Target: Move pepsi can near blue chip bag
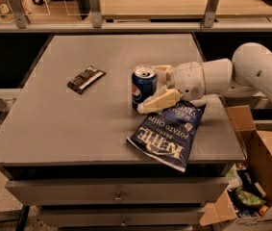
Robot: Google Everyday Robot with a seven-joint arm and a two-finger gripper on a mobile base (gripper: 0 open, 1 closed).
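The pepsi can [142,84], blue with a silver top, stands upright on the grey table [78,124]. The blue chip bag [166,134], dark navy with white Kettle lettering, lies flat just to the front right of the can, its top edge close to the can's base. My gripper [152,88] reaches in from the right at the can's right side. Its fingers are spread, one behind the can and one [158,101] in front of it, low over the bag's top. The can stands on the table between them.
A small flat black wrapped bar [86,78] lies on the table to the left of the can. An open cardboard box [255,177] with items stands on the floor at the right. A shelf rail with posts runs along the back. Drawers sit under the table front.
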